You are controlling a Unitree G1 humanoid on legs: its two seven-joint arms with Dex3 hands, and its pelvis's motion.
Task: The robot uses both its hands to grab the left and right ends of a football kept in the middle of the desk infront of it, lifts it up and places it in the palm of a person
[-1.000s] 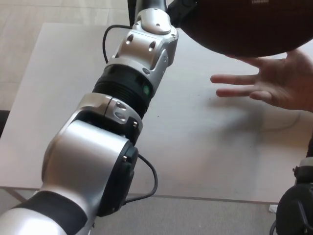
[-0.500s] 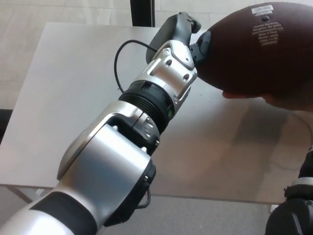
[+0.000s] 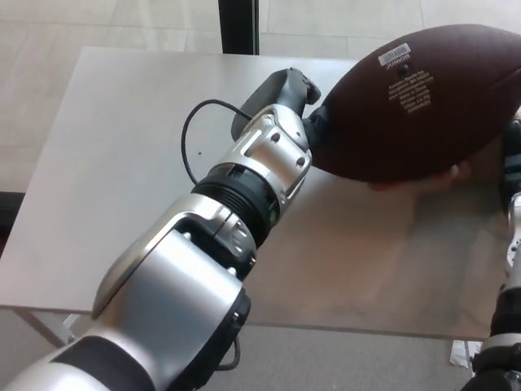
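The dark brown football (image 3: pixel 415 102) hangs above the desk (image 3: pixel 122 147) at the upper right, with its white label facing up. My left hand (image 3: pixel 317 124) presses against the ball's left end and is mostly hidden behind its own silver wrist. At the right picture edge, only a black sliver of my right hand (image 3: pixel 512 148) shows against the ball's right end. A person's hand (image 3: pixel 423 179) lies palm up directly beneath the ball. Only its fingertips show below the ball's lower edge, and they touch the ball or nearly do.
My left arm (image 3: pixel 220 236) crosses the picture from bottom left with a black cable looping off it. A dark post (image 3: pixel 238 24) stands behind the desk's far edge. The desk's near edge (image 3: pixel 342 330) runs along the bottom, with floor beyond it.
The football and my left arm have come down and toward me. The person's open palm, in plain view a second ago, is now covered by the ball. My right hand has appeared at the right edge.
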